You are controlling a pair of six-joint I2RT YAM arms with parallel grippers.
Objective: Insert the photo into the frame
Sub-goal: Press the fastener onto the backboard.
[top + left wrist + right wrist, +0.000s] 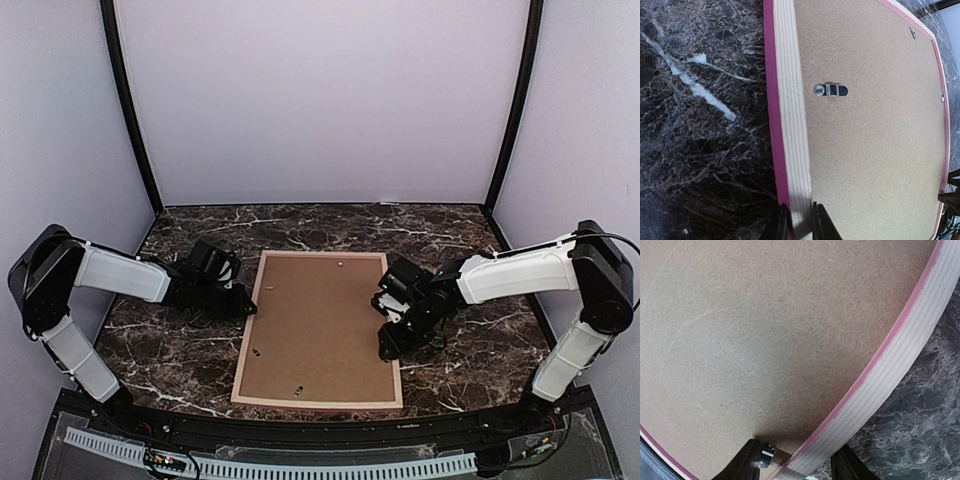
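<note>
- Veined marble table (pixel 480 350); the frame (pixel 320 403) lies fibrous backing board (pixel 320 320) up.
- Left gripper (pixel 799 225), nine o'clock, clamps its pale ribbed rail (pixel 792 125).
- Right gripper (pixel 796 462), three o'clock, gapes astride the opposite rail.

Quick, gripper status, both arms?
Left gripper: closed on the frame rail.
Right gripper: open, fingers straddling the frame rail, no firm grip visible.

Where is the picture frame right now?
In the top view the frame lies back-up in the middle of the marble table, between the two grippers: left gripper on its left rail, right gripper straddling its right rail.
</note>
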